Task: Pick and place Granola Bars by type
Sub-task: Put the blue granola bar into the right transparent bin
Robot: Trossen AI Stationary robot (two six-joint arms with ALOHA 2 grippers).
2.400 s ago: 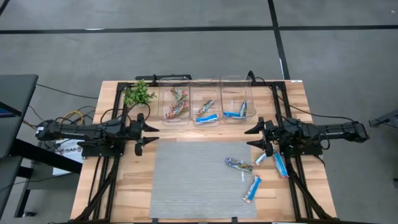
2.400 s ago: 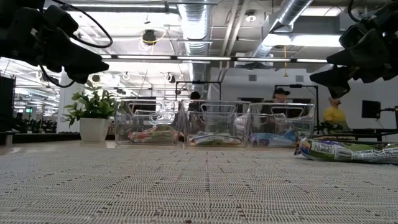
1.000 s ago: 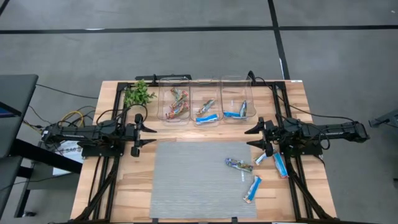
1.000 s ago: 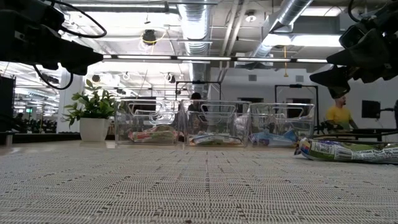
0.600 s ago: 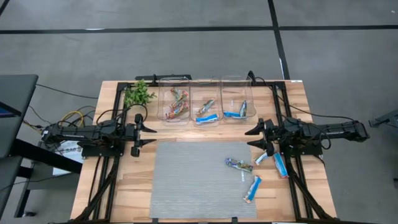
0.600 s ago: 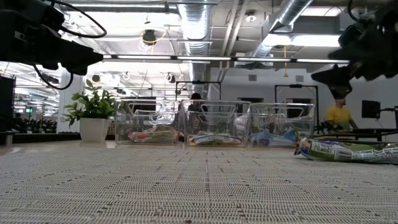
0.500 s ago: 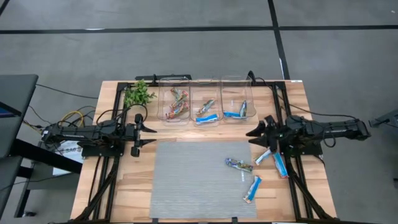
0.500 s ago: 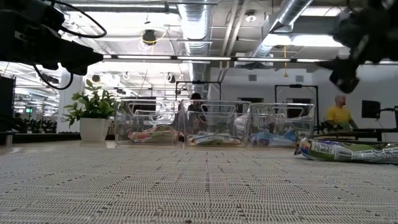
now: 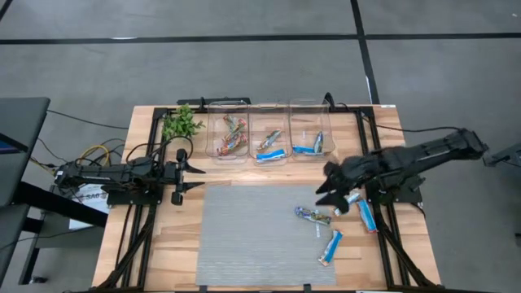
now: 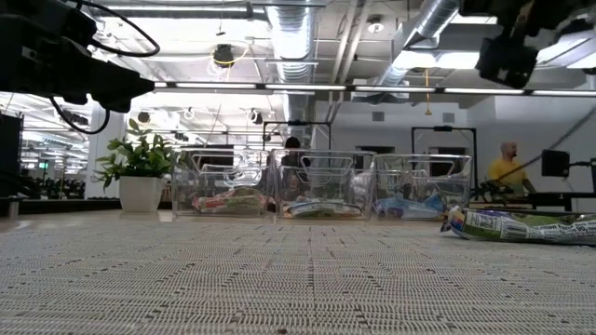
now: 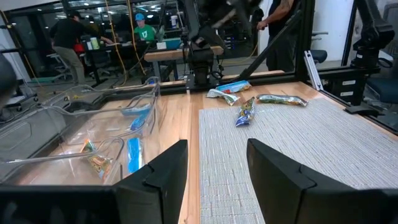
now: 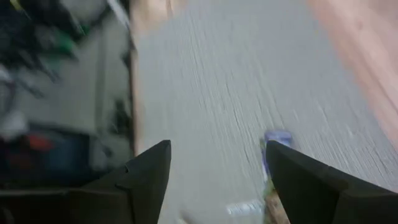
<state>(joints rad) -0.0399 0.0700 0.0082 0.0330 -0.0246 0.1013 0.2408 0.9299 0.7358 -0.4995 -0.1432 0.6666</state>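
loose bars: four still out on the right side. Silvery bar [image 9: 313, 215] on the mat [image 9: 244, 236], one blue bar [image 9: 330, 246] at the mat's right edge nearer the front, two more blue bars [image 9: 366, 216] on the bare wood by the right arm's base.
sorted bars: already in the three clear bins [image 9: 269, 130] at the back; red/orange-green in the left one, blue showing in the middle and right ones.
right gripper [image 9: 332, 192]: over the mat's right edge, just behind the silvery bar, fingers spread, holding nothing. Right wrist view looks down on the mat with a blurred wrapper between the fingers.
left gripper [image 9: 189, 176]: parked at the mat's back-left corner, fingers spread, empty, well apart from every loose bar.
key relation: silvery bar lies just forward of the right gripper and slightly toward the table's middle. Its long axis runs mostly left-right, tilted a little.
nearer arm: right, by a wide margin.
likely step: reach for the silvery bar, my read only.
next move needs: fingers should close across the bar's short side.
risk: flat wrapper on woven mat, may slip out.
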